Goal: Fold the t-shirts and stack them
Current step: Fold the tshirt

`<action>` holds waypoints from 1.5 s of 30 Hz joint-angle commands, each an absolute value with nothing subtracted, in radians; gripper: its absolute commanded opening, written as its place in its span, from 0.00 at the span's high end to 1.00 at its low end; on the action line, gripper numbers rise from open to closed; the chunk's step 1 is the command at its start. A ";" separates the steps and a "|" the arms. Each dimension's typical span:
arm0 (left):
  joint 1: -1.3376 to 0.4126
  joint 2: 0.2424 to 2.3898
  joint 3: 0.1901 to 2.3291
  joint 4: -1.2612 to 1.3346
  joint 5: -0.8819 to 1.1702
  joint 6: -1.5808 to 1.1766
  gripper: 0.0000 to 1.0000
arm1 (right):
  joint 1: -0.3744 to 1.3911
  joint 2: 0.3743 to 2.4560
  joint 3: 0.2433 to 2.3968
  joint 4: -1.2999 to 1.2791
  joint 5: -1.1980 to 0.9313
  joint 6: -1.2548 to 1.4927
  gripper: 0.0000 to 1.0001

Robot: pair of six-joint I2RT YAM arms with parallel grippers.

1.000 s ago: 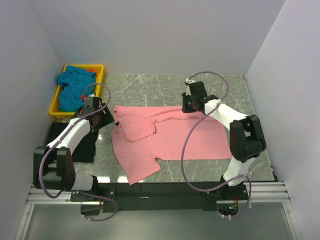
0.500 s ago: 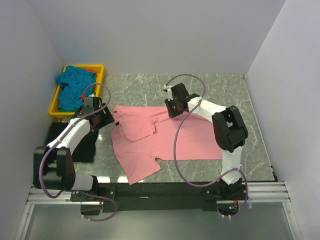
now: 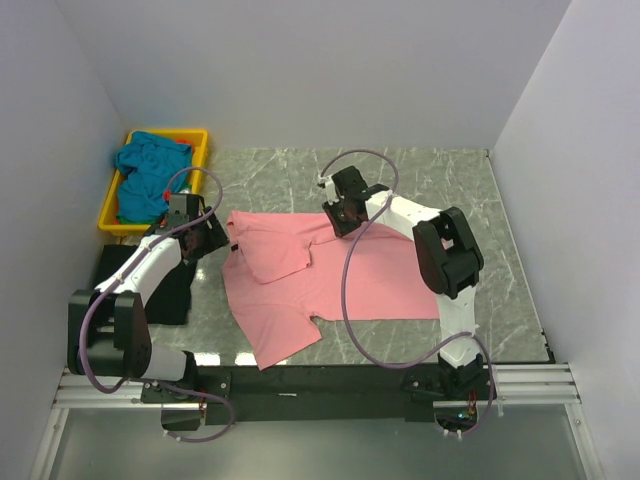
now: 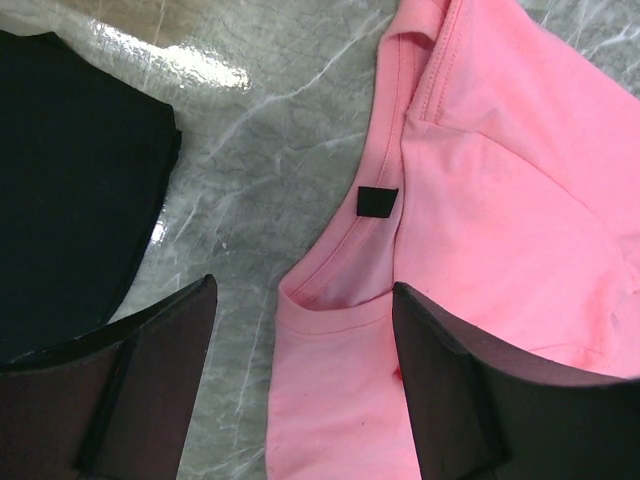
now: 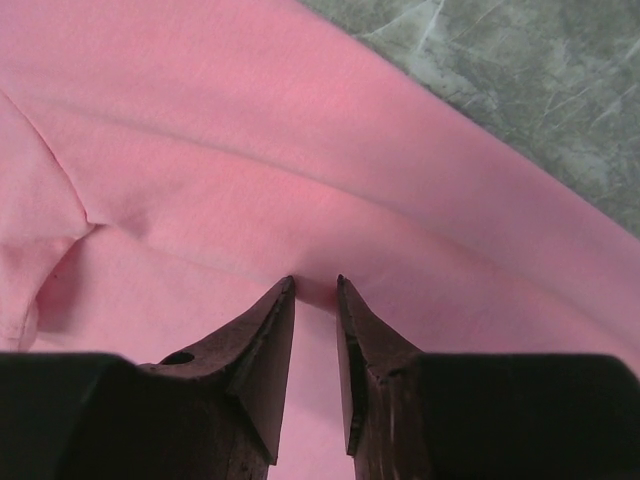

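— How far along is the folding?

— Early, I judge. The salmon pink t-shirt [image 3: 350, 275] lies spread on the table [image 3: 450, 180] with one sleeve turned in over the chest. The rest is unfolded, and a folded black t-shirt lies at the left, the start of the stack.

— And the claws?

— The left claw [image 4: 300, 292] hangs wide open and holds nothing; the shirt's neckline lies directly beneath it, between its fingers. The right claw [image 5: 315, 287] has its jaws nearly together, tips down on the shirt's far edge. A crease of pink cloth rises right at the tips, but I cannot tell whether it is truly pinched.

— What is left?

— Nearly everything. The teal t-shirt [image 3: 145, 175] sits bunched in the yellow tray [image 3: 200, 135], beyond the left claw and off to its left, not yet touched.
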State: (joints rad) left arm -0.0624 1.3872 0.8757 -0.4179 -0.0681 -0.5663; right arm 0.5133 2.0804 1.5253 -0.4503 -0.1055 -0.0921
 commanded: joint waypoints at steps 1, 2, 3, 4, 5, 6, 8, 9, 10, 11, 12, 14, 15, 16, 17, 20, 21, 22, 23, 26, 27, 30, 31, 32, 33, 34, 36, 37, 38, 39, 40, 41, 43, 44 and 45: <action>-0.066 1.385 0.913 -0.413 -0.060 -0.554 0.24 | 0.528 2.098 1.583 -0.488 -0.097 -0.123 0.69; -0.066 1.384 0.913 -0.413 -0.060 -0.554 0.23 | 0.529 2.102 1.589 -0.494 -0.098 -0.130 0.70; -0.066 1.384 0.914 -0.413 -0.060 -0.554 0.24 | 0.529 2.106 1.591 -0.508 -0.100 -0.135 0.71; -0.066 1.384 0.913 -0.413 -0.060 -0.554 0.24 | 0.529 2.106 1.594 -0.512 -0.100 -0.140 0.72; -0.066 1.384 0.913 -0.413 -0.058 -0.554 0.24 | 0.529 2.106 1.592 -0.514 -0.100 -0.144 0.76; -0.066 1.384 0.913 -0.413 -0.058 -0.554 0.23 | 0.529 2.105 1.591 -0.518 -0.097 -0.146 0.79; -0.066 1.382 0.914 -0.413 -0.058 -0.554 0.24 | 0.529 2.095 1.583 -0.518 -0.094 -0.149 0.89; -0.066 1.384 0.914 -0.414 -0.058 -0.554 0.24 | 0.531 2.086 1.580 -0.515 -0.094 -0.150 0.92; -0.066 1.382 0.913 -0.413 -0.058 -0.554 0.23 | 0.529 2.082 1.578 -0.515 -0.094 -0.150 0.96; -0.066 1.384 0.914 -0.414 -0.057 -0.554 0.23 | 0.529 2.076 1.578 -0.517 -0.092 -0.152 0.98; -0.066 1.382 0.913 -0.414 -0.055 -0.554 0.24 | 0.529 2.072 1.580 -0.523 -0.094 -0.152 1.00; -0.066 1.385 0.913 -0.414 -0.055 -0.554 0.24 | 0.529 2.065 1.586 -0.528 -0.094 -0.153 1.00; -0.066 1.382 0.914 -0.414 -0.054 -0.552 0.24 | 0.529 2.060 1.588 -0.535 -0.097 -0.155 1.00; -0.066 1.382 0.913 -0.414 -0.054 -0.552 0.24 | 0.529 2.056 1.588 -0.537 -0.097 -0.155 1.00; -0.066 1.384 0.913 -0.414 -0.054 -0.552 0.24 | 0.529 2.046 1.586 -0.537 -0.098 -0.155 1.00; -0.066 1.382 0.913 -0.414 -0.055 -0.552 0.23 | 0.529 2.031 1.588 -0.541 -0.101 -0.158 1.00; -0.066 1.384 0.913 -0.414 -0.055 -0.552 0.24 | 0.529 2.028 1.588 -0.549 -0.104 -0.158 1.00; -0.066 1.384 0.913 -0.414 -0.054 -0.552 0.23 | 0.529 2.025 1.589 -0.549 -0.107 -0.158 1.00; -0.066 1.382 0.913 -0.414 -0.054 -0.552 0.24 | 0.531 2.023 1.588 -0.552 -0.107 -0.158 1.00; -0.066 1.384 0.914 -0.414 -0.052 -0.552 0.23 | 0.532 2.016 1.569 -0.535 -0.077 -0.161 0.95; -0.066 1.384 0.913 -0.414 -0.052 -0.552 0.23 | 0.537 2.014 1.565 -0.532 -0.065 -0.164 0.89; -0.066 1.384 0.911 -0.414 -0.052 -0.551 0.23 | 0.554 2.020 1.562 -0.535 -0.003 -0.208 0.72; -0.066 1.384 0.911 -0.414 -0.052 -0.551 0.23 | 0.557 2.022 1.560 -0.532 0.018 -0.219 0.67; -0.066 1.384 0.914 -0.414 -0.052 -0.551 0.23 | 0.563 2.025 1.559 -0.531 0.046 -0.228 0.67; -0.066 1.384 0.913 -0.414 -0.052 -0.551 0.23 | 0.568 2.026 1.560 -0.531 0.054 -0.247 0.66; -0.066 1.385 0.913 -0.416 -0.052 -0.551 0.23 | 0.571 2.032 1.560 -0.531 0.061 -0.255 0.66; -0.066 1.384 0.914 -0.416 -0.054 -0.551 0.23 | 0.578 2.036 1.560 -0.531 0.081 -0.282 0.65; -0.066 1.384 0.914 -0.416 -0.055 -0.551 0.23 | 0.584 2.040 1.560 -0.526 0.101 -0.291 0.65; -0.066 1.384 0.913 -0.416 -0.055 -0.551 0.23 | 0.586 2.043 1.560 -0.526 0.104 -0.302 0.65; -0.066 1.384 0.913 -0.416 -0.057 -0.551 0.23 | 0.589 2.045 1.560 -0.526 0.106 -0.320 0.65; -0.066 1.385 0.913 -0.417 -0.057 -0.551 0.23 | 0.592 2.046 1.559 -0.526 0.103 -0.331 0.65; -0.066 1.385 0.913 -0.416 -0.057 -0.549 0.23 | 0.597 2.048 1.557 -0.525 0.103 -0.340 0.65; -0.066 1.385 0.913 -0.416 -0.057 -0.549 0.23 | 0.597 2.049 1.559 -0.523 0.101 -0.363 0.65; -0.066 1.387 0.913 -0.417 -0.057 -0.549 0.23 | 0.597 2.052 1.562 -0.526 0.100 -0.370 0.65; -0.066 1.388 0.914 -0.416 -0.055 -0.549 0.23 | 0.600 2.054 1.563 -0.529 0.094 -0.377 0.65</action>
State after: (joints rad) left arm -0.0624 1.3872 0.8757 -0.4274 -0.0669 -0.5617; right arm 0.5903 2.0747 1.5520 -0.5396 0.0738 -0.3218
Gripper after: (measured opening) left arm 0.766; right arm 0.350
